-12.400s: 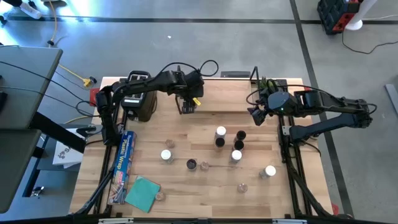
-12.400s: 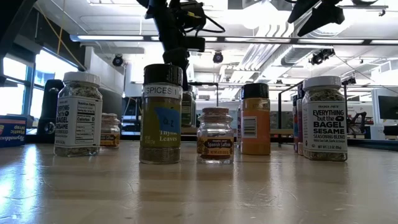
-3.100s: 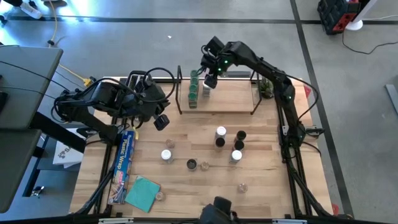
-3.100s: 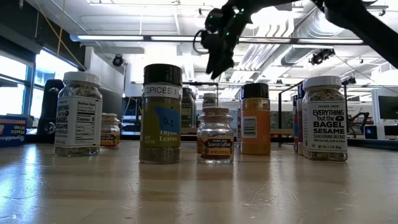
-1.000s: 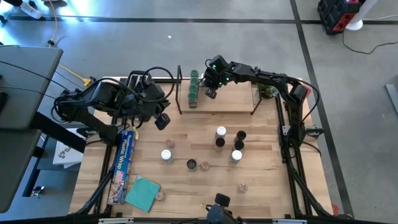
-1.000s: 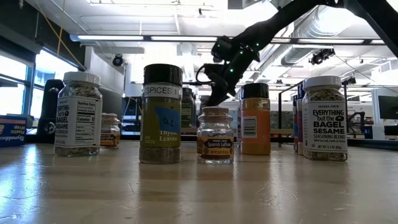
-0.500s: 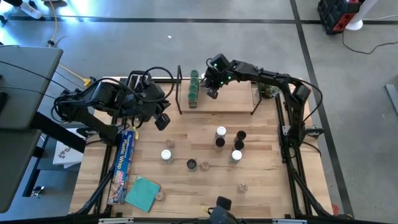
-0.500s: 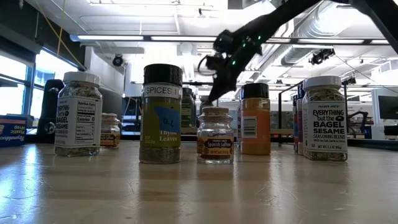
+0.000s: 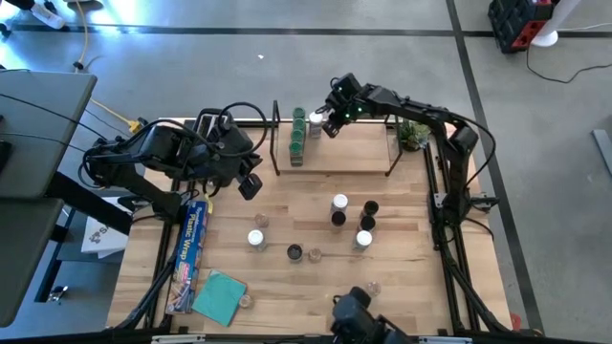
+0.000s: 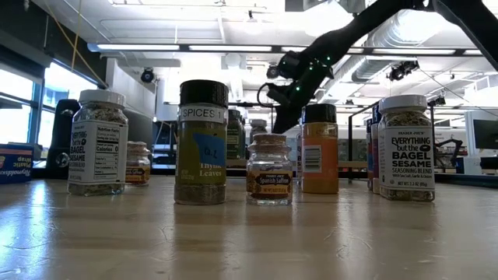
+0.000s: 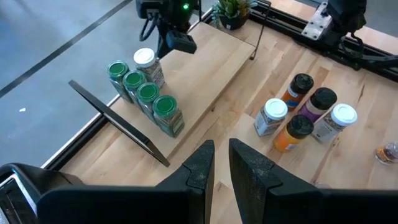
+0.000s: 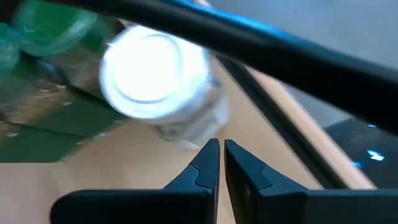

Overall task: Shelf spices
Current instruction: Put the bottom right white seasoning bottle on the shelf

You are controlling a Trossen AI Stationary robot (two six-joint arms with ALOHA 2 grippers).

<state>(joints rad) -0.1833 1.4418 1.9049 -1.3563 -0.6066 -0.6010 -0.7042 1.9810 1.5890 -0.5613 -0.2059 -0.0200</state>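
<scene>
The shelf (image 9: 344,153) stands at the table's far side. On its left end several green-topped spice jars (image 11: 144,93) stand in a row, with a white-topped jar (image 11: 144,60) upright beside them at the far end. My right gripper (image 12: 217,146) is shut, its tips close by that jar's side; it also shows as my right gripper (image 9: 332,122) from above. My left gripper (image 11: 222,149) hangs shut over the table's left part, holding nothing. Several more jars (image 9: 352,220) stand loose on the table in front of the shelf. My right gripper's shut fingertips (image 12: 208,152) stand right at the lower body of the white-topped jar (image 12: 186,127), coming slanting down from the table's right. Whether they touch it I cannot tell. The jar stands on the shelf board.
A potted plant (image 9: 413,134) sits by the shelf's right frame. A box of plastic wrap (image 9: 191,250) and a teal cloth (image 9: 219,296) lie at the near left. Small jars (image 9: 304,253) dot the middle; a dark shape (image 9: 359,317) shows at the near edge.
My right gripper has gone toward the table's far edge along the shelf, rolling its wrist as it went, and has closed.
</scene>
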